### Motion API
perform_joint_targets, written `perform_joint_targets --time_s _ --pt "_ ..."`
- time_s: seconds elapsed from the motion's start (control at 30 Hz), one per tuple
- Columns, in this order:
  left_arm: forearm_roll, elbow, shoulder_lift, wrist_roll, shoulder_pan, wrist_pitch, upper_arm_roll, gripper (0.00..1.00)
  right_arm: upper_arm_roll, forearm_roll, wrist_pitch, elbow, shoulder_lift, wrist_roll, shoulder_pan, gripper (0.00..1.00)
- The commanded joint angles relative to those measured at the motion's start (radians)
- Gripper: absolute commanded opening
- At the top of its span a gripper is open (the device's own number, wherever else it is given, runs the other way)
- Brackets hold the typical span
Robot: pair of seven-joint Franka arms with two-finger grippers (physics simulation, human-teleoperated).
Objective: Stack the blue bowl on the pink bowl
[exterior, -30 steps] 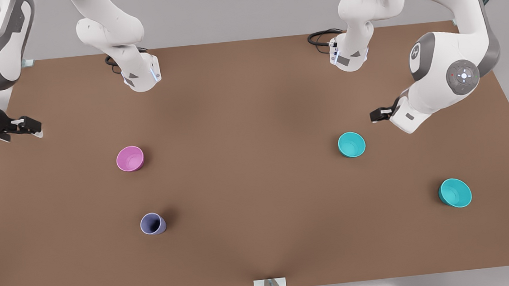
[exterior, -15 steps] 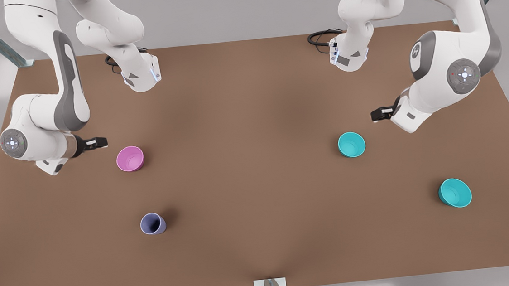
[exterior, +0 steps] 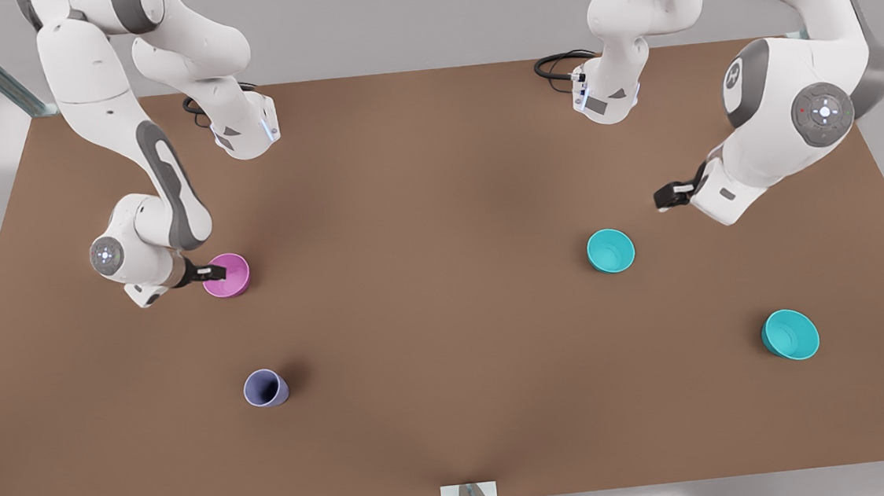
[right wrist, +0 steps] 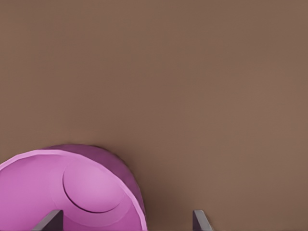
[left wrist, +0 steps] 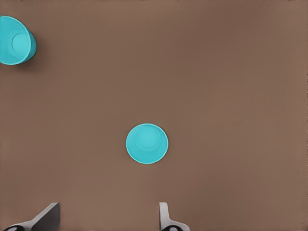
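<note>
Within the last second the right gripper (exterior: 215,274) had swung in from the desk's (exterior: 446,295) edge on the front view's left and reached the pink bowl (exterior: 234,278). Its jaws stood wide. In the right wrist view one fingertip (right wrist: 48,219) hung over the bowl's hollow and the other lay outside the wall, so the rim sat between them. The left gripper (exterior: 663,199) had barely shifted. It hovered near the blue bowl (exterior: 610,250) without touching it, on the side toward the desk's far edge, jaws wide apart and empty.

That suggested an odd order: the arm that moved had gone to the base of the stack, to grip it, while the blue bowl had not yet been gripped or lifted. The stacking looked barely begun.

The pink bowl stood upright and empty in the half of the desk on the front view's left, well apart from the blue bowl in the other half. The blue bowl was empty too, as were the second teal bowl (exterior: 790,334) nearer the desk's near edge and the lavender cup (exterior: 265,388).
</note>
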Motion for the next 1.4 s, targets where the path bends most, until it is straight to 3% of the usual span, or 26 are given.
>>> perform_joint_targets --time_s 0.0,0.03,0.07,0.1,0.13,0.17,0.4,0.53,0.6,0.77,0.9,1.07,1.27,1.37 --pt "0.000 0.010 0.004 -0.003 0.000 -0.030 -0.001 1.00 0.002 0.048 0.138 -0.014 0.010 0.000 -0.001 1.00" --pt "0.001 0.010 0.004 -0.002 0.001 -0.030 -0.001 1.00 0.002 0.054 0.140 -0.020 0.010 0.000 -0.001 0.99" --pt "0.001 0.014 0.002 -0.003 0.001 -0.031 -0.001 1.00 0.003 0.063 0.140 -0.021 0.010 -0.002 -0.001 0.77" --pt "0.000 0.014 0.004 -0.003 0.001 -0.031 -0.001 1.00 0.005 0.065 0.135 -0.021 0.007 0.000 0.001 0.48" --pt "0.000 0.013 0.004 -0.005 0.000 -0.054 -0.002 1.00 0.006 0.065 0.132 -0.020 0.004 0.001 0.002 0.28" --pt "-0.002 0.014 0.001 -0.006 -0.005 -0.066 -0.004 1.00 0.006 0.065 0.132 -0.015 0.004 0.007 0.004 0.21" --pt "0.001 0.027 0.002 -0.005 -0.003 -0.068 -0.004 1.00 0.008 0.069 0.117 -0.003 -0.017 0.001 0.007 0.21" --pt "0.001 0.028 0.001 -0.008 -0.005 -0.079 -0.004 1.00 0.012 0.152 -0.302 0.081 -0.244 0.069 0.114 0.21" --pt "0.001 0.028 0.001 -0.006 -0.005 -0.079 -0.004 1.00 0.015 0.239 -0.399 0.230 -0.230 0.139 0.206 0.21" --pt "0.001 0.027 0.004 -0.009 -0.003 -0.096 -0.004 1.00 0.020 0.457 -0.423 0.781 0.188 0.613 0.426 0.21" --pt "0.000 0.027 0.005 -0.009 -0.005 -0.103 -0.004 1.00 0.017 0.440 -0.391 1.201 0.517 0.920 0.547 0.21" --pt "-0.006 0.025 0.024 -0.009 -0.005 -0.105 -0.004 1.00 0.009 0.378 -0.242 1.261 0.646 1.009 0.645 0.21" --pt "-0.025 0.039 0.147 -0.025 0.056 -0.090 0.001 1.00 0.008 0.370 -0.139 1.261 0.728 1.027 0.680 0.21" --pt "-0.088 -0.005 0.225 0.014 0.076 0.099 0.001 1.00 0.009 0.324 -0.124 1.261 0.744 1.029 0.682 0.21"
